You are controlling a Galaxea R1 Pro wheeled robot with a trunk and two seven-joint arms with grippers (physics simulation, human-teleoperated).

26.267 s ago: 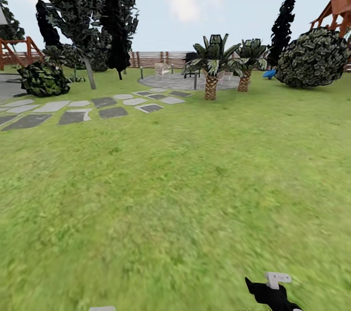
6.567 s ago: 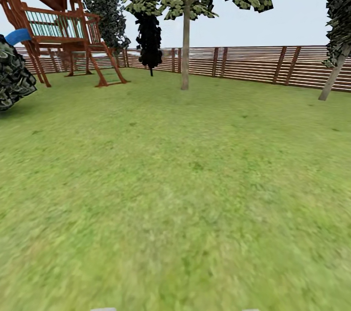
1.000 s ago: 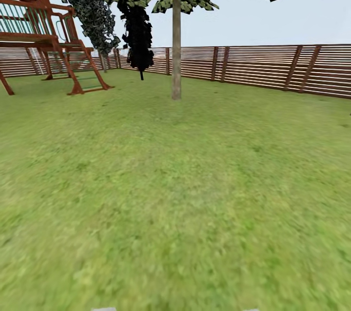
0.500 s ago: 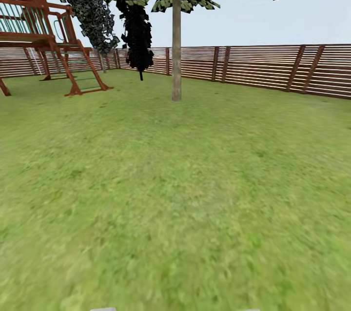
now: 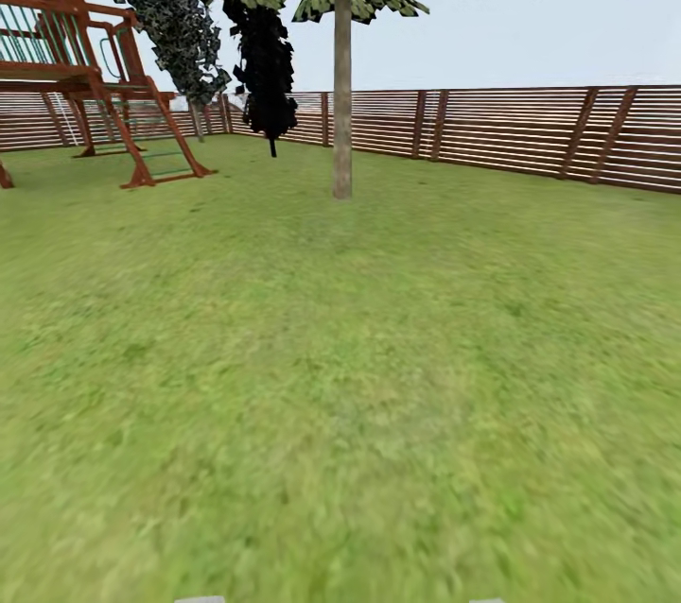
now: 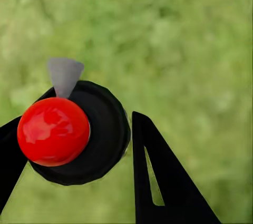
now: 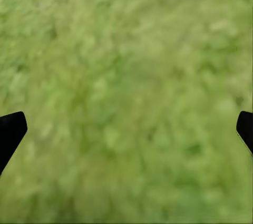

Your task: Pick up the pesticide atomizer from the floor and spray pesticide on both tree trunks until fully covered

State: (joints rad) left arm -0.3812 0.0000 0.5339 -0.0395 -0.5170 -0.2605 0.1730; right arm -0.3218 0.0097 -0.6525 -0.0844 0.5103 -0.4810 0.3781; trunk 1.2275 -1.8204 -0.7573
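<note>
**Garden lawn ahead, sprayer in my left gripper**

Grass of the garden (image 5: 359,376) fills most of my head view, running flat to a brown slatted fence (image 5: 511,130) that crosses the far side from left to right under a pale sky. A red-brown wooden play tower (image 5: 85,74) with green rails and a ladder stands at the far left, in front of the fence. Near the middle, on the grass just short of the fence, rises a tree with a straight, upright grey-brown trunk (image 5: 342,93) and a broad crown of light green leaves. To its left stand two darker trees: a tall grey-green one (image 5: 170,8) beside the tower and a nearly black one (image 5: 267,64) close to the fence.

From the left wrist camera, the left gripper (image 6: 74,124) has its two black fingers set closely on either side of a small round object, which I take to be the pesticide atomizer (image 6: 100,134). It shows a black disc-shaped body, a glossy red ball on top and a short grey cone at one edge. One finger touches the disc's rim; the other is partly hidden behind it. Blurred grass lies below.

From the right wrist camera, the right gripper (image 7: 126,129) is spread wide, its dark fingertips (image 7: 10,129) just showing at opposite edges, with nothing but grass between them.
</note>
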